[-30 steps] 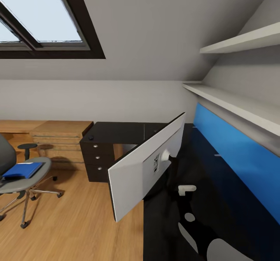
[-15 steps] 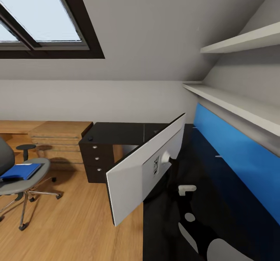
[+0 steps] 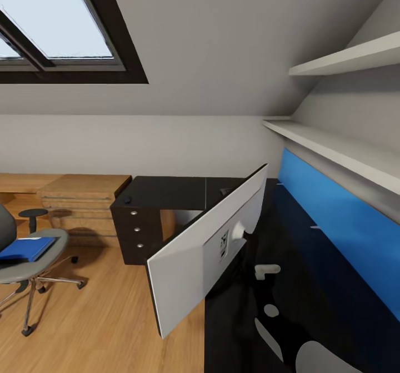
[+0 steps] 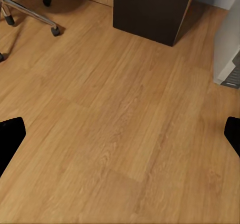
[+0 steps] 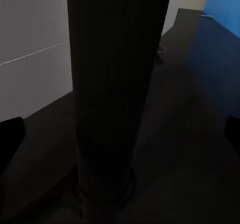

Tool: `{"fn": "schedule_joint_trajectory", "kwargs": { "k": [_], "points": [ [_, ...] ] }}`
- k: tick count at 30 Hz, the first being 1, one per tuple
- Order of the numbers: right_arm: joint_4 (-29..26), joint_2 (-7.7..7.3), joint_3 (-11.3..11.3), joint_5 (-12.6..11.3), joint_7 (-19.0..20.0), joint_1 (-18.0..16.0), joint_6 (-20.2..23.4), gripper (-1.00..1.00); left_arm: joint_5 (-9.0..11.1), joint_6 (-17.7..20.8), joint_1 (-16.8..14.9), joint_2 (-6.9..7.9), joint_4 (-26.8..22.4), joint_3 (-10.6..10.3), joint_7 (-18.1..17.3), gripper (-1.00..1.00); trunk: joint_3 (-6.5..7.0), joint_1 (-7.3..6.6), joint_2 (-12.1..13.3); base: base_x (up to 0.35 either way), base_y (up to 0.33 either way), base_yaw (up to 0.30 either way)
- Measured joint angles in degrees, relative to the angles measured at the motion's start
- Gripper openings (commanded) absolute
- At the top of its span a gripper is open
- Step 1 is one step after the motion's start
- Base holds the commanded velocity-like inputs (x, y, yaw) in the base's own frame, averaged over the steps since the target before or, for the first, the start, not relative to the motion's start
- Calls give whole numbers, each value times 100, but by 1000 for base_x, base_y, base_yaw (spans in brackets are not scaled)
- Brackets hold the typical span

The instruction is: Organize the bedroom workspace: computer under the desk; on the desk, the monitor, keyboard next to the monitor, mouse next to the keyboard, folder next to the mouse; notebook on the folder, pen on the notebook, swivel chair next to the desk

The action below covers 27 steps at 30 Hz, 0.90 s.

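Observation:
The monitor (image 3: 205, 248) stands on the glossy black desk (image 3: 172, 187), its pale back towards me and its near end past the desk's edge. A small dark mouse (image 3: 128, 199) lies on the far corner of the desk. At the left, the blue folder (image 3: 25, 248) rests on the seat of the swivel chair (image 3: 41, 245). My left gripper (image 4: 120, 134) hangs open over bare wood floor, near a light grey box that looks like the computer (image 4: 227, 48). My right gripper (image 5: 120, 134) is open low over the desk, with a dark upright part of the monitor (image 5: 115, 83) between its fingers.
The desk's blue back panel (image 3: 339, 212) and two white shelves (image 3: 339, 150) run along the right wall. Dark drawers with silver knobs (image 3: 133, 228) stand under the far corner. A light-wood dresser (image 3: 83, 192) sits behind the chair. A skylight (image 3: 55, 23) is in the sloped ceiling.
The whole view has shifted a little: chair, dresser and drawers slid left in the picture. The monitor's near end now looks slightly larger and lower. Nothing was taken hold of or let go.

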Motion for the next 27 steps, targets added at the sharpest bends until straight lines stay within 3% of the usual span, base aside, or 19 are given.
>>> {"fn": "schedule_joint_trajectory", "kwargs": {
  "k": [27],
  "points": [
    [-7,0,0,0,0,0,0,100,-3,-4,0,-4,47,-8,0,100,0,0,0,65,0,0]
  ]
}}
